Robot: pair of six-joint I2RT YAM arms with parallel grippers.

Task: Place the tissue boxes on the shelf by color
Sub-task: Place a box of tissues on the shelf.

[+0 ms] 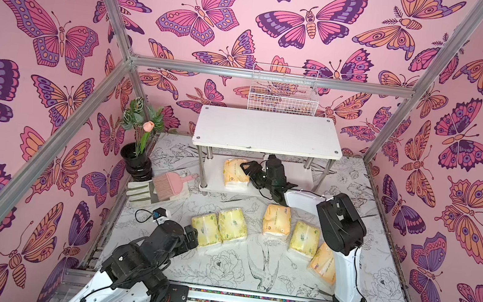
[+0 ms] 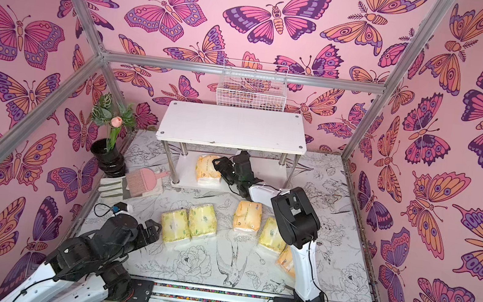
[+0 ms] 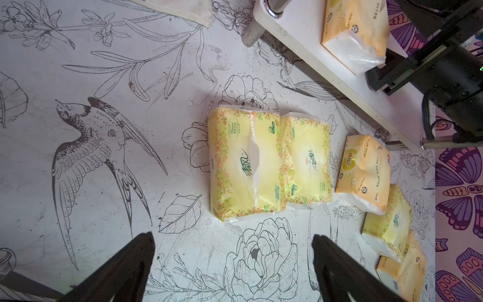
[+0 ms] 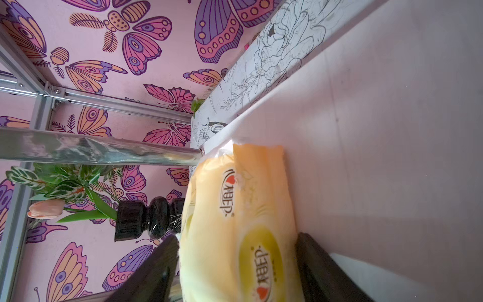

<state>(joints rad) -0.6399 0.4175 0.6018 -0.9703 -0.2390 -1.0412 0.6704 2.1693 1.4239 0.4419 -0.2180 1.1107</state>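
Orange pack (image 4: 243,196) in right claw (image 4: 236,239)

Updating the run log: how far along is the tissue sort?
Done: nothing released yet. In hand: one orange pack rests on the shelf's lower board, right hand closed around it. To do: two orange packs and three yellow-green packs on the table; left hand open beside them.
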